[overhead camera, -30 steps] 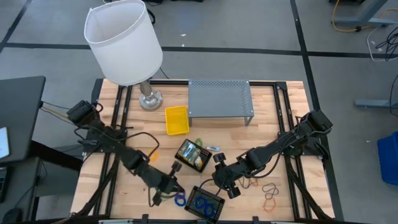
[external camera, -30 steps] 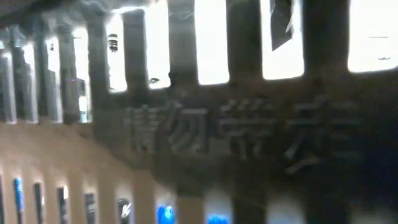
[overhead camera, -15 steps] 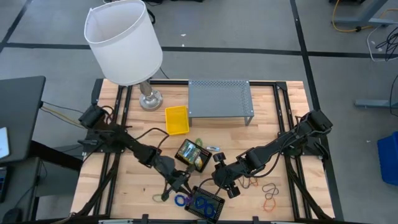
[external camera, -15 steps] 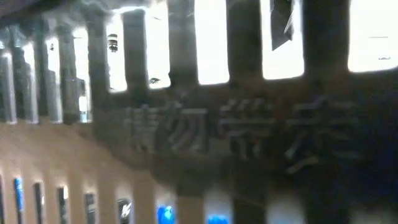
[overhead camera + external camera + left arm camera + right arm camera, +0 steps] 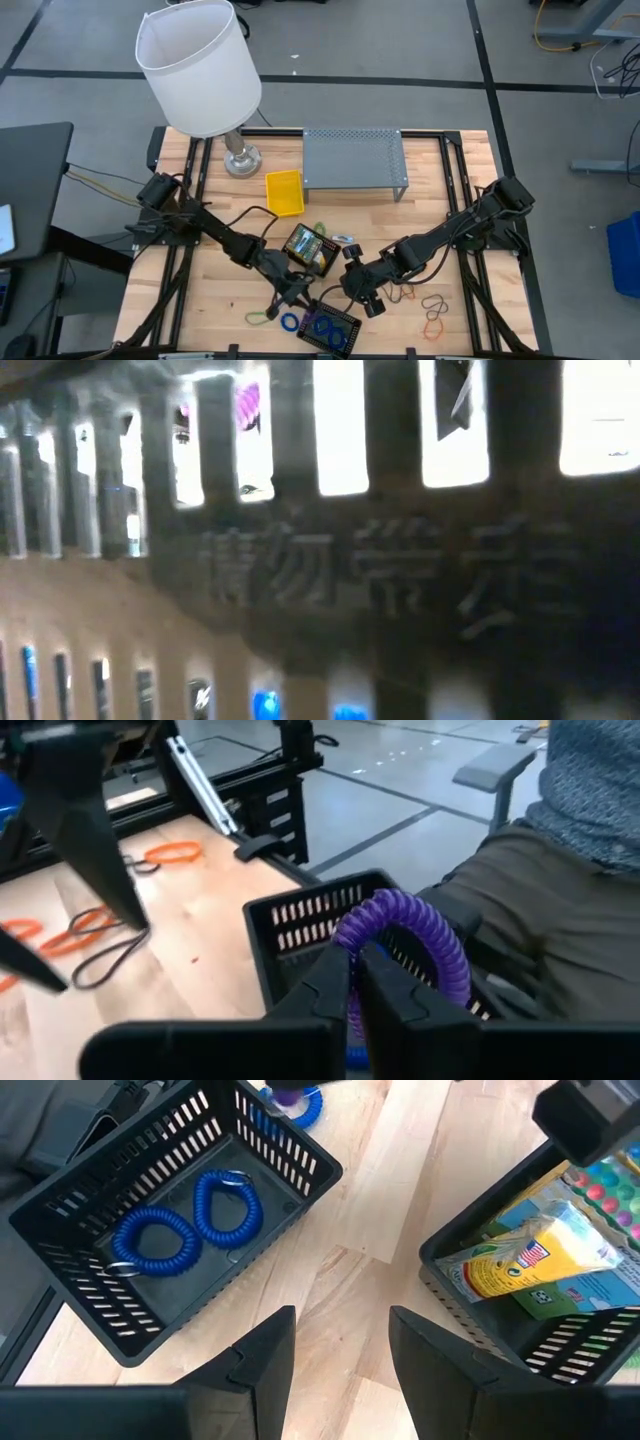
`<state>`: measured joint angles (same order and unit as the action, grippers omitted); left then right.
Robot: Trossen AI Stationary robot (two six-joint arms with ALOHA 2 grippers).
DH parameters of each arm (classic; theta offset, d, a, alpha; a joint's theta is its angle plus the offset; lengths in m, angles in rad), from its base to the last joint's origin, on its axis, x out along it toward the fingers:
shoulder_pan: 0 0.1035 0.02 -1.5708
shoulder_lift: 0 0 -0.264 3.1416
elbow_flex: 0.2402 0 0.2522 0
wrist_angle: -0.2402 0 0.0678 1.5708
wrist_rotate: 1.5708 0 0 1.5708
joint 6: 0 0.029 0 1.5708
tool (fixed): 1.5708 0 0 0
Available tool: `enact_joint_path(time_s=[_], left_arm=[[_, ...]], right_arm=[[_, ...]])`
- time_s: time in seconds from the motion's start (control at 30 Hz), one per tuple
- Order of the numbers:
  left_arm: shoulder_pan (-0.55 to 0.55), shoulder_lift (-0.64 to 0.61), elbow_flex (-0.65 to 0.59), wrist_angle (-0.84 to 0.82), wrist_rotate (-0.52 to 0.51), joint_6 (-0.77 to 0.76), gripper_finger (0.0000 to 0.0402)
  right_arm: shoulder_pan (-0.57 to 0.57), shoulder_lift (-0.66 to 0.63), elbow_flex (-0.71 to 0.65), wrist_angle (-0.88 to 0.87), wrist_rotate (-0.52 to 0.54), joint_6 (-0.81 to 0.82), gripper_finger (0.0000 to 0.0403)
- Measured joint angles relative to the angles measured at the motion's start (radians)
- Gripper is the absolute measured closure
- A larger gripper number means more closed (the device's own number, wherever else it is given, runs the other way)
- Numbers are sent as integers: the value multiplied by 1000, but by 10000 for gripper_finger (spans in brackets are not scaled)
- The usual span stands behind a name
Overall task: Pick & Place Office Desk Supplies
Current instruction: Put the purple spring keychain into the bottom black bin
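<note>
We see the left pincer (image 5: pixel 355 985), clamped on a purple coil (image 5: pixel 405 935), has swung over, probably, the black basket (image 5: pixel 328 327); the right pincer (image 5: pixel 340 1345) waits apart

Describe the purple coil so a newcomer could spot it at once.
Start at the wooden table and go to its near edge, where a black slotted basket holds two blue coils. Just above that basket's rim, the left claw is shut on the purple coil. It is the only purple spiral loop; those lying in the basket are blue.
</note>
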<state>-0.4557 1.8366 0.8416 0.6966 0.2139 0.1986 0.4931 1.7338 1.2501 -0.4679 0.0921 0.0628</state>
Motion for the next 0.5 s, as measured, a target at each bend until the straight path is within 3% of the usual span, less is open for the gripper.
enact_joint_path(time_s=[0.27,0.5], left_arm=[[-3,17,53,-1,17,14,387],[-3,123,133,-6,91,-3,390]], right_arm=[[-15,0,0,0,0,0,234],[-15,0,0,-2,0,-1,234]])
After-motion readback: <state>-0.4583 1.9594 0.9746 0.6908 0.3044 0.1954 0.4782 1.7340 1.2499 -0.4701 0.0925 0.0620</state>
